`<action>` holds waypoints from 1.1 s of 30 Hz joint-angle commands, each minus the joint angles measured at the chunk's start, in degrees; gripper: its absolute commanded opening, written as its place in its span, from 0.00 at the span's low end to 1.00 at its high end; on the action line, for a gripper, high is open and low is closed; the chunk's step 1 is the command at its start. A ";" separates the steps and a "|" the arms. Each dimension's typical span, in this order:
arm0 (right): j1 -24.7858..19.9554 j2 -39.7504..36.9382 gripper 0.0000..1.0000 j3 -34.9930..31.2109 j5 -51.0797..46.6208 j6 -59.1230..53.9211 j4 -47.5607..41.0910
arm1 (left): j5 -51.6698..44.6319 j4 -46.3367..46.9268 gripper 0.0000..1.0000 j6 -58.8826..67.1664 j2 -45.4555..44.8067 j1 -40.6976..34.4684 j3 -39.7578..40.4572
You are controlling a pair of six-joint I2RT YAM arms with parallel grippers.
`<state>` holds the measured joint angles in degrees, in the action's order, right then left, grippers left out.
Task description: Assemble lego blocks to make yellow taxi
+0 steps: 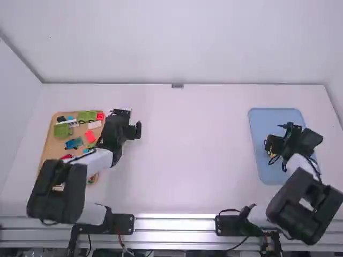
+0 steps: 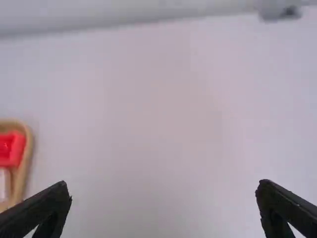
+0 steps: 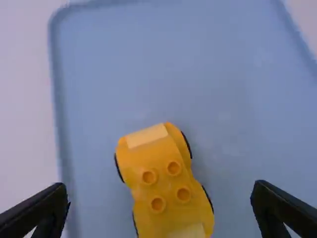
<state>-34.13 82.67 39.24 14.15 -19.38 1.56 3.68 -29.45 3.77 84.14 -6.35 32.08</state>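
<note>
My left gripper [image 1: 129, 121] is over the table just right of the wooden tray [image 1: 48, 142]; in the left wrist view the same gripper [image 2: 164, 192] stands open with bare table between its fingers. Over the blue tray [image 1: 262, 172] is my right gripper [image 1: 277, 135]. In the right wrist view, this gripper [image 3: 159, 193] has its fingers wide apart. Between and beyond them a yellow car body [image 3: 161, 173] with black wheels and several studs on top lies in the blue tray [image 3: 99, 94]. The arm partly covers the car body [image 1: 272, 155] in the high view.
The wooden tray holds loose pieces: a green block [image 1: 62, 130], a red block [image 1: 90, 136], a blue-green piece [image 1: 74, 143] and a white block [image 1: 94, 125]. A wall [image 1: 177, 43] stands behind the table's far edge.
</note>
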 commanded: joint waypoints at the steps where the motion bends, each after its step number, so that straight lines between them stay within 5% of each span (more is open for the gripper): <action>1: 2.10 -5.75 0.98 0.17 -1.77 0.52 -1.70 | 0.48 1.44 0.99 6.73 -7.28 -1.86 -0.24; 10: 12.35 -22.27 0.98 0.13 -1.81 0.50 -5.53 | 0.46 6.64 0.99 11.76 -27.65 -4.15 -0.28; 16: 16.48 -27.26 0.96 -1.29 -3.17 1.88 -4.15 | -0.94 8.22 0.96 10.33 -33.01 -2.29 -1.67; 33: 33.23 -44.01 0.67 -18.04 -14.15 18.63 -1.56 | -3.68 25.32 0.67 -3.77 -50.11 6.35 -18.76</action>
<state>-3.03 40.93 23.59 1.52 -5.74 -0.19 0.47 -5.34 2.72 36.34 -0.16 15.57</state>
